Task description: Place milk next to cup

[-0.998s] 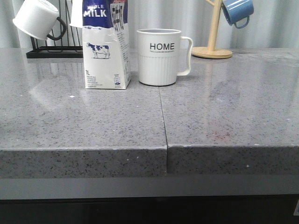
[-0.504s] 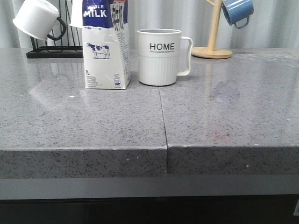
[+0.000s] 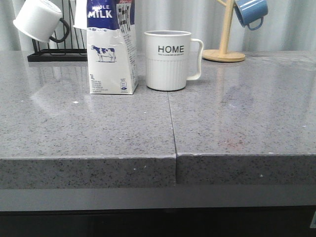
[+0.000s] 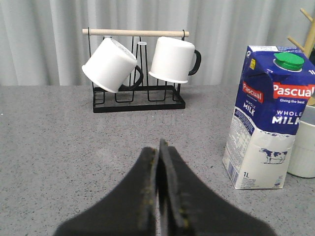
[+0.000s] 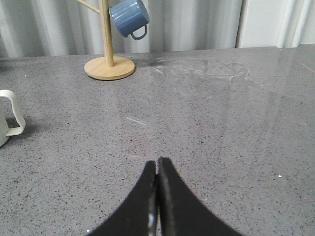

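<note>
Item 1: Pascual whole milk carton (image 3: pixel 111 49), upright on the grey speckled surface (image 3: pixel 98 128), green screw cap on top. It stands just beside the cup, on the cup's left in the front view, a narrow gap between them; not touching as far as I can tell.

Item 2: white "HOME" cup (image 3: pixel 168 60), ribbed lower half, handle turned to the right, upright.

Item 3: left pincer (image 4: pixel 159 147), fingers pressed together, holding nothing, hanging over bare surface well apart from the carton.

Item 4: right pincer (image 5: pixel 157 164), likewise closed on nothing, over the right part of the surface, only the cup's handle at the edge of its view.

Item 5: black wire rack (image 4: pixel 140 101) with two white black-handled mugs, behind the carton.

Item 6: wooden mug tree (image 3: pixel 224 49) carrying a blue mug (image 3: pixel 251 12), behind and to the right.

Status: placement appears complete; the carton sits free beside the cup, both arms clear. Nothing seems left.
</note>
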`<move>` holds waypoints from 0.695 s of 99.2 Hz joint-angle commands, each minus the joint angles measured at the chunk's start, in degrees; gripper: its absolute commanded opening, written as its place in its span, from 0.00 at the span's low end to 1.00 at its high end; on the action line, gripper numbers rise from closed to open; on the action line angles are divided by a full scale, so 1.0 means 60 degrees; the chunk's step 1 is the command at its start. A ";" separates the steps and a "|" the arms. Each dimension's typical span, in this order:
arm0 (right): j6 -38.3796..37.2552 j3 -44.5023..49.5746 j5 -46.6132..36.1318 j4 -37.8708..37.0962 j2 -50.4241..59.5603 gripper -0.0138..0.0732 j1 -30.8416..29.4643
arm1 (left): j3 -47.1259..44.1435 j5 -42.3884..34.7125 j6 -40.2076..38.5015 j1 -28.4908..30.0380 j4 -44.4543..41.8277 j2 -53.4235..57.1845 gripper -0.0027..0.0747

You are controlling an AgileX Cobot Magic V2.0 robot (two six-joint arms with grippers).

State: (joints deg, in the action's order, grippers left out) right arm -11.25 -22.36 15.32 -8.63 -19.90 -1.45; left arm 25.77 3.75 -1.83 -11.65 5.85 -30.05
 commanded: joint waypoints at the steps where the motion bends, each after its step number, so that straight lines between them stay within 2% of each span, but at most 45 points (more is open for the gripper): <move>1: 0.0031 -0.0270 -0.0652 -0.0092 -0.0050 0.02 -0.0003 | 0.0278 -0.0709 -0.0111 0.0029 -0.0008 -0.0018 0.01; 44: 0.0031 -0.0270 -0.0652 -0.0092 -0.0050 0.02 -0.0003 | 0.0239 -0.0851 -0.0111 0.0029 -0.0008 -0.0018 0.01; 57: 0.0031 -0.0270 -0.0652 -0.0092 -0.0050 0.02 -0.0003 | -0.0088 -0.0881 -0.0111 0.0029 -0.0975 0.0280 0.01; 69: 0.0031 -0.0270 -0.0652 -0.0092 -0.0050 0.02 -0.0003 | -0.0716 -0.0881 -0.0111 0.0049 -0.0975 0.1037 0.01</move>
State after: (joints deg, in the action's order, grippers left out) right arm -11.25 -22.36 15.32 -8.63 -19.90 -1.45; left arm 22.14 3.15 -1.95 -11.65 0.74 -26.48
